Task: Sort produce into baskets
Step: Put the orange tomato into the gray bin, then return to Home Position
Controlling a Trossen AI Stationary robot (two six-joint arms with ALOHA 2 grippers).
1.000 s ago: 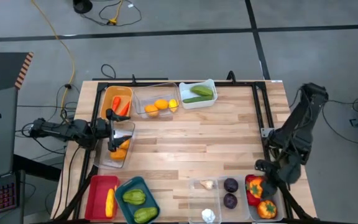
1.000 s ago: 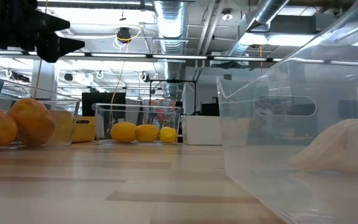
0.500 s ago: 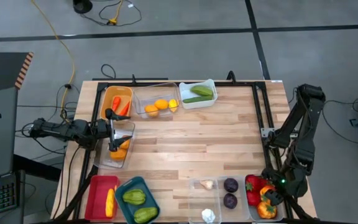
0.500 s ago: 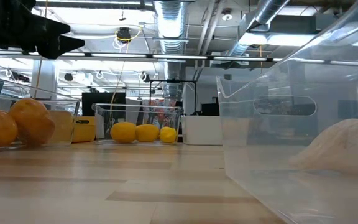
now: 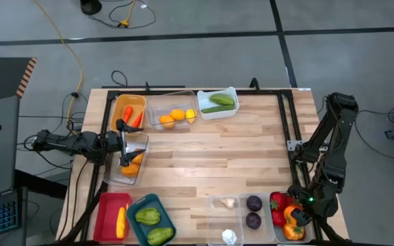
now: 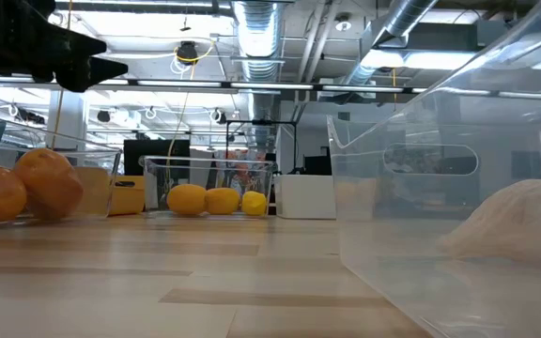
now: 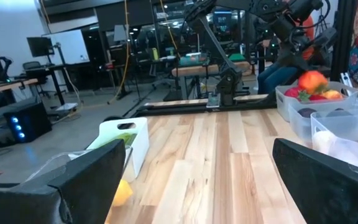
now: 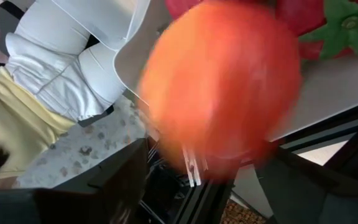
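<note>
While hovering with fingers spread wide over the clear basket (image 5: 128, 164) of oranges (image 5: 130, 162) at the bench's (image 5: 211, 154) left edge: left gripper (image 5: 124, 145). Hanging over the pale basket (image 5: 291, 217) of red peppers (image 5: 280, 206), an orange pepper (image 8: 222, 84) just beyond its parted fingers: right gripper (image 5: 299, 213).

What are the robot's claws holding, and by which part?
Left gripper: open, holding nothing. Right gripper: an orange pepper is right at it, but whether it is gripped cannot be told.
</note>
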